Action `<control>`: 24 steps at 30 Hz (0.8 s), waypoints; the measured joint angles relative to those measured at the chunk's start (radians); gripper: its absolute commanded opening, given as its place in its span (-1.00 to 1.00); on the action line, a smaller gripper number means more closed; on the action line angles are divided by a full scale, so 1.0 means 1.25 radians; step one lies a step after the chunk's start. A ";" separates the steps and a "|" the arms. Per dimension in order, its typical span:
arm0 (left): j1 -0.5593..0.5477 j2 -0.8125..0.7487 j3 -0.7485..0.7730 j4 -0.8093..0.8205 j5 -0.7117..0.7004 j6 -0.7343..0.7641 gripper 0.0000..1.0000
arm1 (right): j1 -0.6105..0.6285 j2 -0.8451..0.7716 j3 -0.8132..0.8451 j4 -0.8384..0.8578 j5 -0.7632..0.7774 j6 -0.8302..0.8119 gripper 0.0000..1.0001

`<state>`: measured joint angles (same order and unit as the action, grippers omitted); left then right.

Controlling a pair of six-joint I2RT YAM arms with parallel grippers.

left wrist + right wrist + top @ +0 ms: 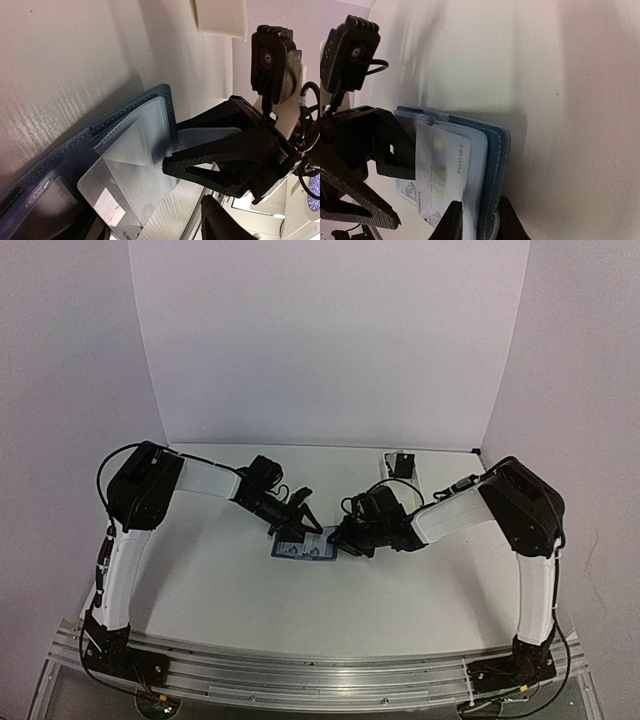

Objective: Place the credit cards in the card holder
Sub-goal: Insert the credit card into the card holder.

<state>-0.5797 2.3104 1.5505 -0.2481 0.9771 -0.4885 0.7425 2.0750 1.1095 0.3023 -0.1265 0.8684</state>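
The blue card holder [300, 548] lies open on the table between both arms, its clear sleeves showing. My right gripper [343, 538] is shut on its edge; in the right wrist view [480, 222] the jaws clamp the blue cover [497, 165] and sleeves. A pale card [442, 175] with VIP lettering lies on the sleeves, its far end partly tucked in. My left gripper [303, 515] is open, its fingers either side of that card [125, 192]. A second card [407, 192] peeks out beneath.
A long white tray [400, 465] stands at the back right of the table, behind the right gripper; its corner shows in the left wrist view [220, 17]. White walls close in the table's back and sides.
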 measured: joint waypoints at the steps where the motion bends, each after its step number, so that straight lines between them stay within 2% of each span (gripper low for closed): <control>1: 0.000 0.000 0.017 -0.034 -0.013 0.021 0.28 | 0.001 -0.001 0.000 -0.001 0.004 0.000 -0.55; 5: 0.004 -0.003 0.063 -0.154 -0.053 0.080 0.35 | 0.006 -0.002 0.003 -0.010 0.018 -0.009 -0.54; 7: 0.004 -0.006 0.061 -0.168 -0.050 0.081 0.36 | 0.007 -0.002 0.006 -0.016 0.020 -0.012 -0.53; 24: -0.039 0.000 0.058 -0.135 0.005 0.004 0.45 | 0.001 0.016 0.053 -0.059 0.009 -0.020 -0.55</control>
<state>-0.6289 2.3104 1.6226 -0.4171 0.9829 -0.4839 0.7437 2.0953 1.1759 0.2283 -0.1154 0.8429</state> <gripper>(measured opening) 0.720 0.227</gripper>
